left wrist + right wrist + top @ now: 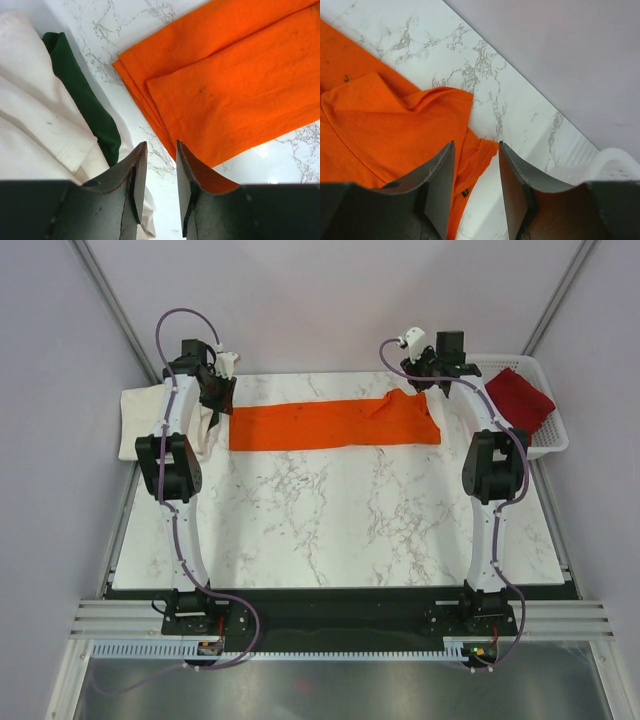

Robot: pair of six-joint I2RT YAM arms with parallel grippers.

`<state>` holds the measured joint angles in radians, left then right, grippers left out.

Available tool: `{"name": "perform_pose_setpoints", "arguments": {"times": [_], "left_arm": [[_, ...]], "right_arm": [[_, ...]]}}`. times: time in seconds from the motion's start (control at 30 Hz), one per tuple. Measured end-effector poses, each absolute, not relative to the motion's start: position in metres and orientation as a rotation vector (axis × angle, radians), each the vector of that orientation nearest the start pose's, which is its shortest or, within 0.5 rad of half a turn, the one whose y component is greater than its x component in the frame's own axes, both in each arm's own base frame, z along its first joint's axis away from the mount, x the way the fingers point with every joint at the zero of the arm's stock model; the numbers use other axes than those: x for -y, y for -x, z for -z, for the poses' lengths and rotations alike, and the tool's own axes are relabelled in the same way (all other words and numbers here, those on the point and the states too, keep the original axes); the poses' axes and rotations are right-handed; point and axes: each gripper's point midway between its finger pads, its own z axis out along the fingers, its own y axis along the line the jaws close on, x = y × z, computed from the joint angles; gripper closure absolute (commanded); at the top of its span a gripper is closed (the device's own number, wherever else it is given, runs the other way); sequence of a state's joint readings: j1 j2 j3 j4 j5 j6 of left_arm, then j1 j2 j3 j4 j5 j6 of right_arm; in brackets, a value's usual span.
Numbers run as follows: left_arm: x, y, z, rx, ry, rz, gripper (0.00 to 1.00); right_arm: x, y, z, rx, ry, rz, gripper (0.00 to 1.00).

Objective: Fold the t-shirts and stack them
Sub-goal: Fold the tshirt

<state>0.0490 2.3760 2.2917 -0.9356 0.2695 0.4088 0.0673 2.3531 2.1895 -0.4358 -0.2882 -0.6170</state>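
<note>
Table (330,530): white, grey-veined marble-look top, smooth and glossy enough to carry bright highlights in the left wrist view; basket (553,440): white plastic lattice. Orange shirt (330,424): soft matt cloth of fine weave with a few dark specks; cream shirt (138,425): matt cloth with a stitched hem; red shirt (518,397) and green cloth (85,100): soft, matt. Left gripper (157,150) fingers (125,190): dark, hard, matt faces, edges scuffed brownish, material not discernible.
</note>
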Motion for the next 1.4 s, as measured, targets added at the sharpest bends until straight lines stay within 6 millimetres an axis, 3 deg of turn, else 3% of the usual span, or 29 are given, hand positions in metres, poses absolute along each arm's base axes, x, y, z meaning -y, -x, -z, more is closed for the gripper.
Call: {"name": "perform_pose_setpoints", "arguments": {"times": [0.2,0.37,0.67,0.87,1.17,1.27,1.4], "left_arm": [[0.006,-0.549,-0.092,-2.522,-0.556,0.187,0.62],[0.018,-0.541,-0.079,-2.552,-0.592,0.212,0.61],[0.057,-0.533,-0.060,-2.568,-0.695,0.255,0.63],[0.051,-0.528,-0.028,-2.634,-0.688,0.264,0.64],[0.050,-0.525,-0.024,-2.631,-0.685,0.257,0.66],[0.050,-0.513,-0.023,-2.639,-0.685,0.264,0.67],[0.049,-0.486,-0.022,-2.656,-0.688,0.271,0.68]], "right_arm": [[-0.069,-0.600,-0.136,-2.042,0.836,-0.053,0.52],[-0.074,-0.578,-0.120,-2.105,0.790,-0.125,0.52],[-0.075,-0.571,-0.081,-2.205,0.743,-0.175,0.52],[-0.072,-0.567,-0.050,-2.274,0.725,-0.178,0.52],[-0.065,-0.554,-0.032,-2.346,0.742,-0.126,0.54],[-0.064,-0.547,-0.026,-2.354,0.756,-0.116,0.55],[-0.063,-0.524,-0.024,-2.378,0.781,-0.120,0.56]]}}
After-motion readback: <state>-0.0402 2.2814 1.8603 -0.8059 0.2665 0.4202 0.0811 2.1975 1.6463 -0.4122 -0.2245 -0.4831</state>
